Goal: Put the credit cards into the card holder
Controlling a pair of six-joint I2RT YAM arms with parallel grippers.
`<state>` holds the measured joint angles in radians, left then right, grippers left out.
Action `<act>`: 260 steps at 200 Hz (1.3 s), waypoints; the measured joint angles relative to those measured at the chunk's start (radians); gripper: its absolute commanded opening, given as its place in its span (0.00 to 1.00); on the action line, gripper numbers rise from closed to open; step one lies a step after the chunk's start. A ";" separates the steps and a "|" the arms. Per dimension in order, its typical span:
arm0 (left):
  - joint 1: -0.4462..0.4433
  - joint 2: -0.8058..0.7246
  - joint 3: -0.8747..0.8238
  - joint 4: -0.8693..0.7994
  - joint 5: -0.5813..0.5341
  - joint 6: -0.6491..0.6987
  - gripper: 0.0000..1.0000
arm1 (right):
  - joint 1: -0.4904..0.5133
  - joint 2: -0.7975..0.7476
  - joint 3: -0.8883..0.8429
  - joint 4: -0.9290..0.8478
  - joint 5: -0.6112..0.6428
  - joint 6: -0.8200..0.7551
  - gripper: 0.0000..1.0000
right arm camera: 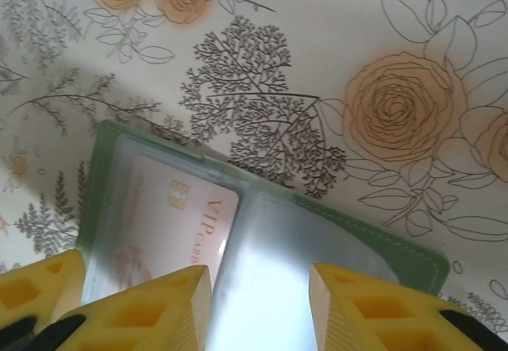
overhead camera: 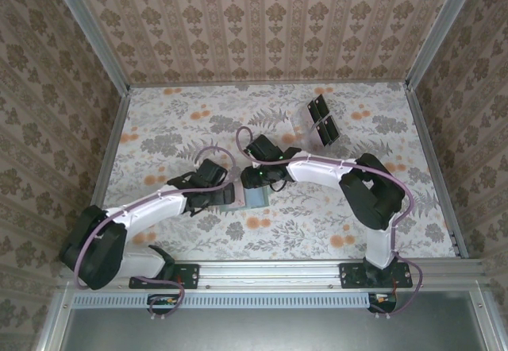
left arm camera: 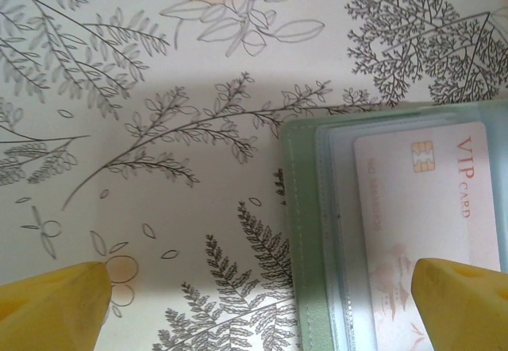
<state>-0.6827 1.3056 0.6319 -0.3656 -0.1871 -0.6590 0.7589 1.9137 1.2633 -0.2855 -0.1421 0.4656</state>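
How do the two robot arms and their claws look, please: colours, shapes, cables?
The left arm and right arm have white links and black joints; a mauve cable loops along each. The claw fingers are yellow wedges, with diamond-shaped recesses.

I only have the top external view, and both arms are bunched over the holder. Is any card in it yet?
Observer: Yes. The left wrist view shows one card, printed VIP, lying under the clear sleeve of the open card holder.
Operator: Is the right claw gripping anything?
Observer: No. In the right wrist view the right claw is open above the holder's other clear pocket, which looks empty through the glare.
Operator: And the left claw?
Observer: The left claw is wide open, one finger over the tablecloth and the other over the card.
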 measured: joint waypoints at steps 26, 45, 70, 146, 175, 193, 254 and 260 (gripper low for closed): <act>-0.011 0.045 0.000 0.014 -0.001 -0.003 1.00 | -0.022 0.026 0.000 -0.002 -0.002 -0.013 0.39; -0.011 0.081 0.000 0.026 -0.004 -0.003 1.00 | -0.035 0.037 -0.008 -0.001 -0.002 -0.018 0.39; -0.011 0.101 0.000 0.054 -0.010 -0.003 1.00 | -0.044 0.037 -0.034 0.009 -0.003 -0.018 0.38; 0.010 0.061 -0.003 0.054 -0.019 0.000 1.00 | -0.042 -0.034 -0.087 0.031 -0.009 0.013 0.39; 0.031 -0.030 -0.003 0.049 -0.019 0.001 1.00 | -0.026 -0.115 -0.088 0.035 -0.010 0.042 0.39; 0.063 -0.053 -0.003 0.035 -0.019 0.002 1.00 | -0.007 -0.139 -0.088 0.044 -0.021 0.069 0.36; 0.131 -0.017 -0.019 -0.009 -0.027 0.009 1.00 | 0.040 -0.124 -0.116 0.141 -0.048 0.210 0.06; 0.134 -0.009 -0.024 -0.009 -0.028 0.008 1.00 | 0.043 -0.117 -0.122 0.155 -0.048 0.222 0.05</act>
<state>-0.5488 1.2968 0.6079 -0.3744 -0.2150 -0.6506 0.8017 1.7966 1.1412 -0.1307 -0.1905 0.6880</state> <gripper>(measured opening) 0.997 0.071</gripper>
